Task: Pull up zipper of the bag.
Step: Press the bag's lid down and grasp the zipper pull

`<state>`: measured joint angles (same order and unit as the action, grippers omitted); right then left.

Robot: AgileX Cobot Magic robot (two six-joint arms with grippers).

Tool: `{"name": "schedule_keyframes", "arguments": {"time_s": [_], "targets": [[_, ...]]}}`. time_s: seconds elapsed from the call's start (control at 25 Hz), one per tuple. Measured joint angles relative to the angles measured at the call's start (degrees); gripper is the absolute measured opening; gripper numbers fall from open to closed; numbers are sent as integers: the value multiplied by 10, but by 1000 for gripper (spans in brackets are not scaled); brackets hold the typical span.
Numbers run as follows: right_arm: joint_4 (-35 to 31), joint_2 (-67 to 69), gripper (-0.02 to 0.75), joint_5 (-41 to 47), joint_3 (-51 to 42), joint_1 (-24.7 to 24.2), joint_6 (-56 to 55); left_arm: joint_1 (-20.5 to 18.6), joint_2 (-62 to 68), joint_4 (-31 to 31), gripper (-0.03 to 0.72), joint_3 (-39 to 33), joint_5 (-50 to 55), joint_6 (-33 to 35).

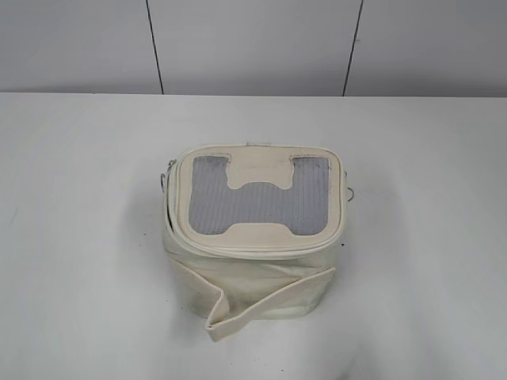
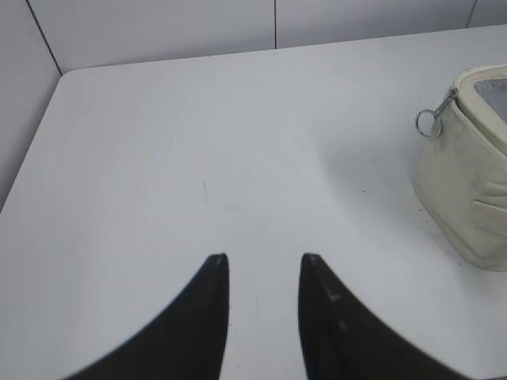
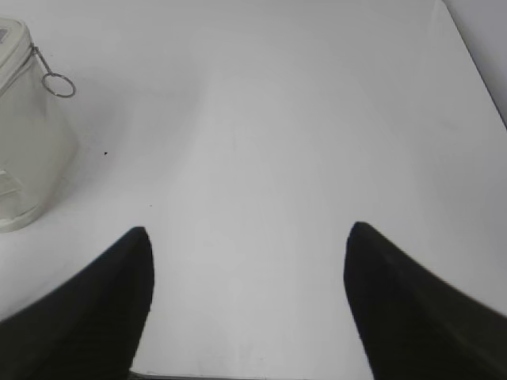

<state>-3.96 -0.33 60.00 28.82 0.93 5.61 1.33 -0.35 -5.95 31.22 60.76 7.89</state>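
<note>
The cream bag (image 1: 253, 261) stands mid-table with its grey mesh top panel (image 1: 261, 199) facing up and a loose cream strap (image 1: 261, 305) across its front. The zipper (image 1: 169, 218) runs round the panel's rim and gapes slightly on the left. One silver ring pull (image 1: 168, 176) hangs at the bag's left; it also shows in the left wrist view (image 2: 428, 122). The other ring pull (image 1: 351, 194) hangs at the right; it also shows in the right wrist view (image 3: 58, 84). My left gripper (image 2: 264, 259) is open and empty, left of the bag (image 2: 467, 190). My right gripper (image 3: 248, 229) is wide open and empty, right of the bag (image 3: 28, 142). Neither gripper shows in the exterior view.
The white table (image 1: 79, 237) carries only the bag. A pale panelled wall (image 1: 253, 43) stands behind its far edge. The table's left edge (image 2: 32, 142) shows in the left wrist view and its right edge (image 3: 475, 63) in the right wrist view.
</note>
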Motion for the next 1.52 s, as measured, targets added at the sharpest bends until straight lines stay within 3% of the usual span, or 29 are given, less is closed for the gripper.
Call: {"name": "schedule_keyframes", "arguments": {"time_s": [1.52], "targets": [[-1, 0, 585, 0, 0, 0, 0, 0, 2, -2, 238, 0, 0, 0]]}}
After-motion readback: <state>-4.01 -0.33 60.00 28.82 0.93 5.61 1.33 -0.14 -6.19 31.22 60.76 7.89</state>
